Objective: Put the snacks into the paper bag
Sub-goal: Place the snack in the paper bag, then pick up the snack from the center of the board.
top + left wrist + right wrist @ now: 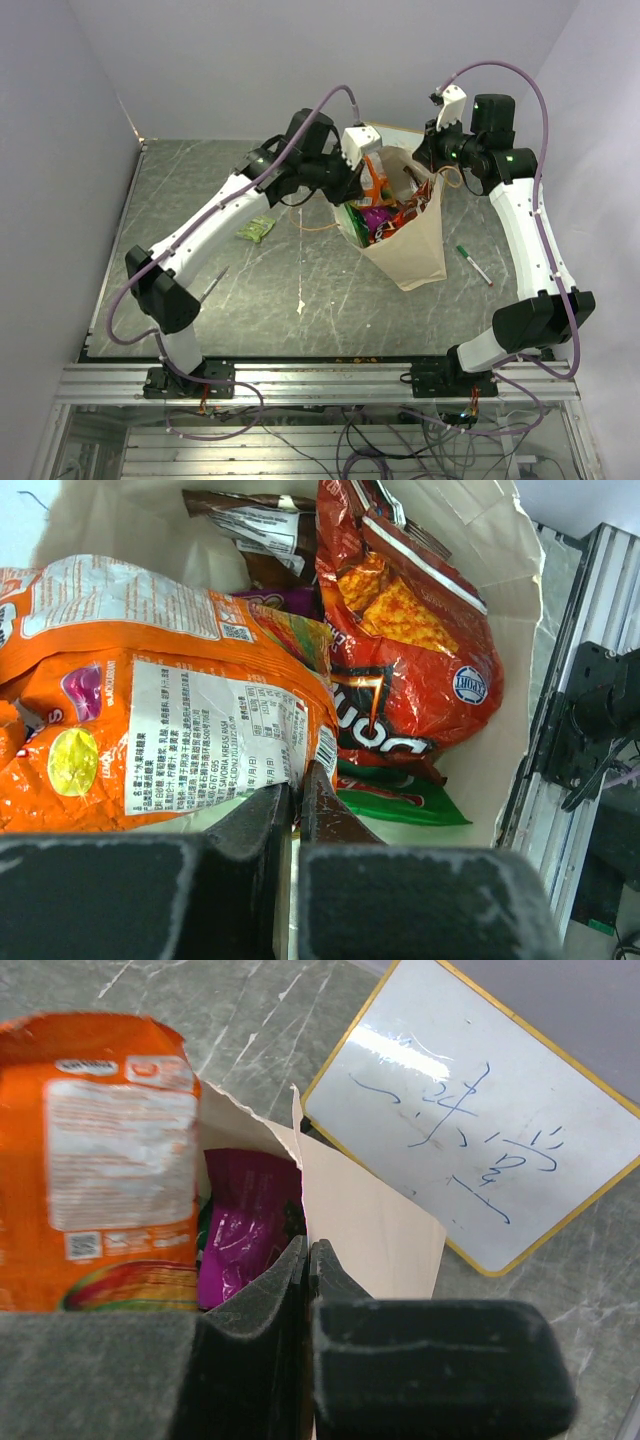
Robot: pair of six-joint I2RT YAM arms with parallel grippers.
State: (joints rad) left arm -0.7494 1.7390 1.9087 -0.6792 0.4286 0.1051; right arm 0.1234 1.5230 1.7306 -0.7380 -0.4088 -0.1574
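As pkts (400,630) crowd bag (420,250) rim, tight.

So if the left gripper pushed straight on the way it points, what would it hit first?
Most likely the snack packets already inside the paper bag, lying just ahead of the shut left gripper; depth is hard to judge.

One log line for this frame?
phase: bagging | left tool: shut on orange snack packet | right tool: shut on paper bag rim | in bag: several snacks | outside bag: green packet
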